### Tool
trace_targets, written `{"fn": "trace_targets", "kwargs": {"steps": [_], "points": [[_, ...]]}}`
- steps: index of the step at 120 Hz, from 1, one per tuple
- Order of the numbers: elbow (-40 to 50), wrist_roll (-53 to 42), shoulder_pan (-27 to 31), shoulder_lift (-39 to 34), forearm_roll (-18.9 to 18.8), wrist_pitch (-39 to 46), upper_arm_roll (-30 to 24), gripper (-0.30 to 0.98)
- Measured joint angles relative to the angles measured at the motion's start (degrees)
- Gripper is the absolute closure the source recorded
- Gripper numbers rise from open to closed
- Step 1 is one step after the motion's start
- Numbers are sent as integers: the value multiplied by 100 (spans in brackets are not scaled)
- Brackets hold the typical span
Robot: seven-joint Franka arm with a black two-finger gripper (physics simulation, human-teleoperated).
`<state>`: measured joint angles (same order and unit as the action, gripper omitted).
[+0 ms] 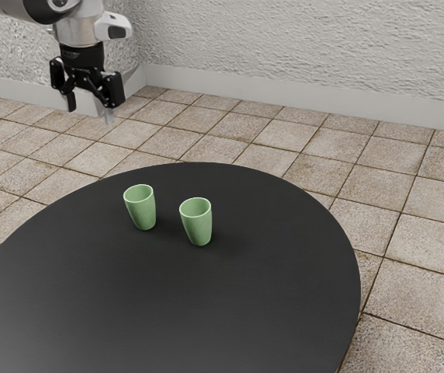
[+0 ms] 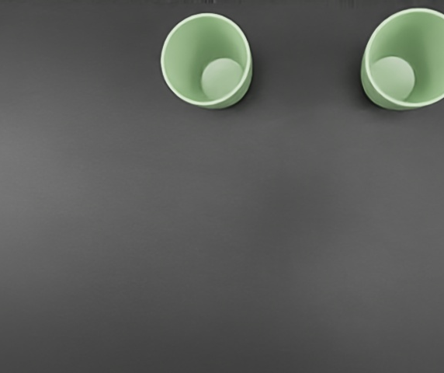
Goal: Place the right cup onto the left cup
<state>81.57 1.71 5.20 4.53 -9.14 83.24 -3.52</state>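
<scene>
At the upper left of the exterior view, the arm (image 1: 91, 29) comes in from the frame's edge, its white and grey hand end above the black gripper (image 1: 90, 110). The gripper's two fingers stand apart with nothing between them, pointing down, well apart from the cups and higher up in the frame. Behind it a pale textured wall (image 1: 300, 47) runs across the top of the frame, with a smooth light skirting (image 1: 284, 92) along its foot.

Further right, a little below the middle of the frame, the first cup (image 1: 143, 210) stands upright on the surface, light green, mouth up and narrower toward its base. Just to its right and slightly lower in the frame is the second cup (image 1: 199, 227), the same green and the same tapering shape, also upright. The two stand near each other without touching, neither one inside the other.

The wrist view looks down into both open mouths to the round bottoms, though I can't say for certain which cup is which there. The dark, round-edged surface (image 1: 168, 311) spreads from the lower left to right of centre. Beyond its right edge lies the tiled floor (image 1: 412, 287), beige with dark joints.
</scene>
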Motion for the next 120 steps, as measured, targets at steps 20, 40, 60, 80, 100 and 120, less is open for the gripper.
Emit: {"fn": "trace_targets", "kwargs": {"steps": [20,40,60,80,100,120], "points": [[1,-18,70,143,-1,115,-53,0],[145,19,21,357,19,410,-373,0],[176,134,8,683,9,727,-535,0],[178,322,18,1035,-21,1085,-750,0],[490,567,18,1171,-44,1530,-898,0],[682,837,14,1245,-137,1897,-1077,0]]}}
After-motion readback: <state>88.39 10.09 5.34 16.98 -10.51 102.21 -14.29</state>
